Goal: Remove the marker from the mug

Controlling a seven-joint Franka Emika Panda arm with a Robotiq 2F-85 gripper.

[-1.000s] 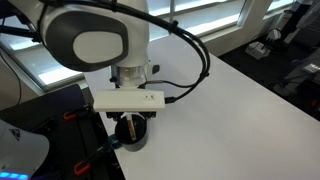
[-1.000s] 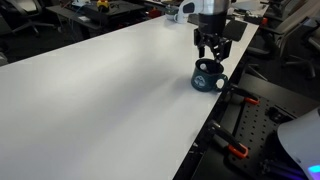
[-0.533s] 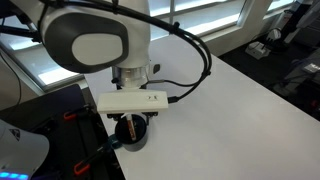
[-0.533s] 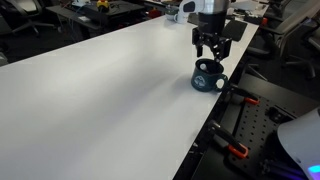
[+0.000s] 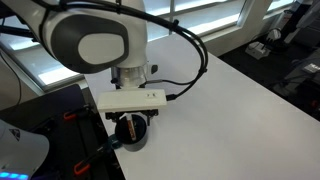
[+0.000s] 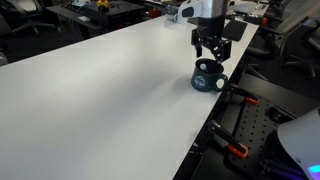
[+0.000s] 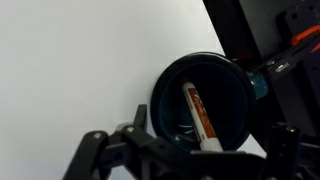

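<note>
The dark teal mug stands near the edge of the white table, seen from above in the wrist view. It also shows in both exterior views. The orange-red marker leans inside the mug, with its white end towards the near rim. My gripper hangs just above the mug, fingers spread on either side of the marker's end and holding nothing. It also shows in both exterior views.
The white table stretches wide away from the mug. Right beside the mug is the table edge, with a black frame and orange-handled clamps. Desks and chairs stand beyond the table.
</note>
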